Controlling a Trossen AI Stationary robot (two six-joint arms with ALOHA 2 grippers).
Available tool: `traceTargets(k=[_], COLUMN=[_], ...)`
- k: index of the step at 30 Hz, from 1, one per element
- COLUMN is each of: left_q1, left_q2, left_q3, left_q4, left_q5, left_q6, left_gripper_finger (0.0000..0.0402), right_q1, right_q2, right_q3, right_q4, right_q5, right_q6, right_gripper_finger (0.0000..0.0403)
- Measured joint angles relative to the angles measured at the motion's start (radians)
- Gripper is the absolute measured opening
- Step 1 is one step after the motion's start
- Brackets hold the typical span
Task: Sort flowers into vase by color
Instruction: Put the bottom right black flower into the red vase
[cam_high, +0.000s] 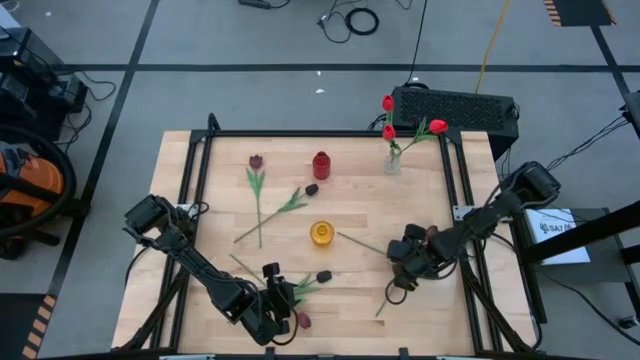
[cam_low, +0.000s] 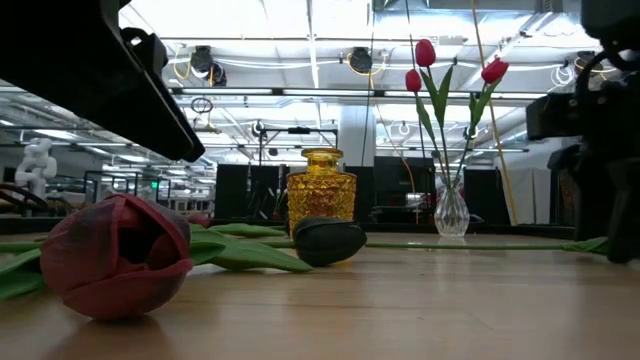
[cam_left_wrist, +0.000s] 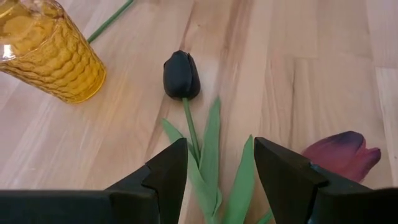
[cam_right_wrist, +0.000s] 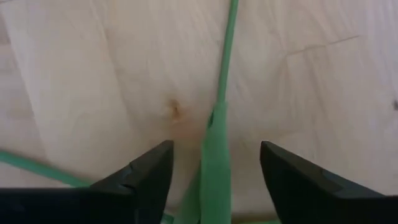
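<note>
The left gripper (cam_left_wrist: 214, 180) sits low over the near edge of the table (cam_high: 200, 215), its two dark fingers (cam_left_wrist: 163, 180) parted with a green stem and leaves running up between them, not touching either finger as far as I can see. That stem belongs to a black tulip (cam_left_wrist: 181, 74) lying flat just ahead of the fingers, its closed, near-black head pointing away from the gripper. Beside the gripper, close to one finger, lies a maroon tulip (cam_left_wrist: 342, 154), a fat dark-red bud with purplish shading; from table level it looks big and a little open at the tip (cam_low: 118, 255). Farther ahead of the gripper, past the black head, stands a yellow glass jar (cam_left_wrist: 46, 53) with a dimpled surface.

The right gripper (cam_right_wrist: 214, 180) is down over the table across from the left one, fingers also apart, straddling a thin green stem (cam_right_wrist: 222, 74) that widens into a leaf between them. I cannot tell whether it is touching it.

Beyond both grippers, toward the far side, another maroon tulip (cam_high: 256, 162) and a second black tulip (cam_high: 311, 189) lie loose on the wood, near a small red jar (cam_high: 321, 165). In the far corner on the right arm's side, a clear glass vase (cam_high: 393, 163) holds three bright red tulips (cam_high: 437, 127) standing upright on long stems.
</note>
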Motion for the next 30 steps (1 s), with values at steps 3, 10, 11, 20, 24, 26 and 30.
traceTargets(k=[3,10,11,20,24,26,30], left_q1=[0.005,0.017,0.022,0.102,0.128,0.141,0.182], left_q2=[0.0,0.0,0.0,-0.001,-0.001,-0.001,-0.002], left_q3=[0.0,0.0,0.0,0.075,0.183,0.244,0.353], left_q4=[0.0,0.004,0.012,0.128,0.15,0.154,0.158], left_q5=[-0.001,-0.001,-0.001,-0.001,-0.001,-0.001,0.002], left_q6=[0.0,-0.001,-0.002,0.216,0.394,0.485,0.612], left_gripper_finger=[0.0191,0.0191,0.0191,0.0191,0.0191,0.0191,0.0191], right_q1=[-0.018,-0.026,-0.028,-0.028,-0.027,-0.027,-0.025], right_q2=[0.013,-0.004,-0.01,-0.102,-0.12,-0.125,-0.125], right_q3=[0.002,0.009,0.014,0.165,0.25,0.295,0.373], right_q4=[0.005,0.011,0.004,-0.207,-0.296,-0.317,-0.357], right_q5=[-0.035,-0.08,-0.084,-0.125,-0.185,-0.204,-0.22], right_q6=[-0.001,-0.044,-0.057,-0.087,-0.099,-0.105,-0.105], right_gripper_finger=[0.018,0.0063,0.0046,0.0022,0.0017,0.0012,0.0008])
